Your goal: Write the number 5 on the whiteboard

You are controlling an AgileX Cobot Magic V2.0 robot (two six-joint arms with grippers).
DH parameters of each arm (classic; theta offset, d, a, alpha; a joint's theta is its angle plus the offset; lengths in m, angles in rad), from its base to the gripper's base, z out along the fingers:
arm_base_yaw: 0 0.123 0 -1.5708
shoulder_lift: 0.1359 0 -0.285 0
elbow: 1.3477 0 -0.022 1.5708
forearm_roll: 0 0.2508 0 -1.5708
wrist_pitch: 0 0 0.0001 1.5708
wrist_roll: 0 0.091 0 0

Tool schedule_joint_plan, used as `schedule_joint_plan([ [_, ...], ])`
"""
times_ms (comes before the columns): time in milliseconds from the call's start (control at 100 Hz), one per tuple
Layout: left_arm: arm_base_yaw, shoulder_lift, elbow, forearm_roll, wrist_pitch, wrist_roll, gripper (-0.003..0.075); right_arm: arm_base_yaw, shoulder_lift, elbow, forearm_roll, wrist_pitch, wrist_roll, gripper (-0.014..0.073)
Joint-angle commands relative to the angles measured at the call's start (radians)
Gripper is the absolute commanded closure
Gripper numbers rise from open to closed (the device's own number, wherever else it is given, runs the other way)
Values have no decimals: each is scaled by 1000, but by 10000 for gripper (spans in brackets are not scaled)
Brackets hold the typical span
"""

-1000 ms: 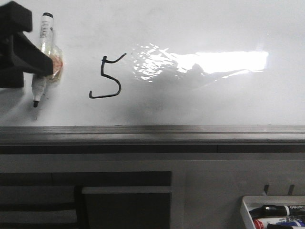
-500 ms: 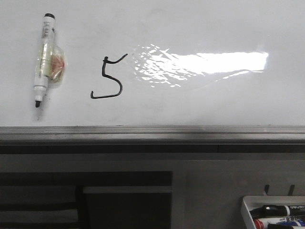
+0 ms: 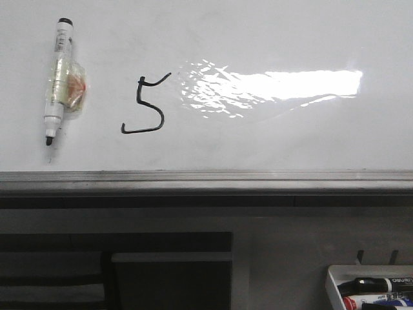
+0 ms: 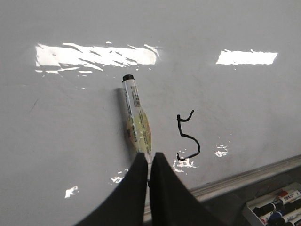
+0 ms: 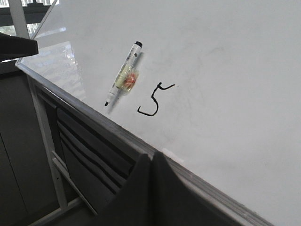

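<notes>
The number 5 (image 3: 150, 103) is drawn in thin black line on the whiteboard (image 3: 290, 142), left of the glare. It also shows in the left wrist view (image 4: 188, 136) and the right wrist view (image 5: 154, 100). A black marker (image 3: 58, 77) with clear tape round its barrel lies uncapped on the board, left of the digit. My left gripper (image 4: 150, 155) is shut and empty, held well away from the marker. My right gripper (image 5: 152, 154) is shut and empty, over the board's grey edge rail (image 5: 188, 176). Neither gripper shows in the front view.
The dark grey rail (image 3: 206, 175) runs along the board's near edge. A small white tray (image 3: 335, 278) with several markers sits below at the right, also in the left wrist view (image 4: 275, 212). Dark shelving stands under the board at the left.
Earlier my left gripper was at the marker in the upper left of the front view. It has since left that view, and the marker stays lying on the board.
</notes>
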Motion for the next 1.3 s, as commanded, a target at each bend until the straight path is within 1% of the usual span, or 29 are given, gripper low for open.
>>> schedule_joint_plan([
  [0, 1, 7, -18, 4, -81, 0, 741, -7, -20, -6, -12, -94, -12, 655],
  [530, 1, 7, -12, 2, -81, 0, 741, -7, -23, 17, -12, -87, -12, 655],
  [710, 3, 7, -12, -99, -69, 0, 741, -7, -23, 17, -12, -87, -12, 655],
  [760, 7, -7, -12, -106, -45, 20, 741, -7, -23, 17, -12, -87, -12, 655],
  [790, 16, -23, -12, -114, -28, 79, 741, -7, -23, 17, -12, -87, -12, 655],
  [860, 52, -74, -12, -175, 16, 250, 741, -7, -23, 17, -12, -87, -12, 655],
  [890, 78, -94, -12, -200, 38, 304, 741, -7, -23, 17, -12, -87, -12, 655],
  [960, 144, -142, -6, -210, 63, 378, 741, -7, -23, 17, -12, -87, -12, 655],
  [1090, 292, -216, 28, -252, 69, 378, 741, -7, -23, 17, -12, -87, -12, 655],
  [1220, 455, -256, 71, -362, 87, 378, 741, -7, -23, 17, -12, -87, -12, 655],
  [1290, 510, -272, 89, -371, 110, 391, 741, -7, -23, 17, -12, -87, -12, 655],
])
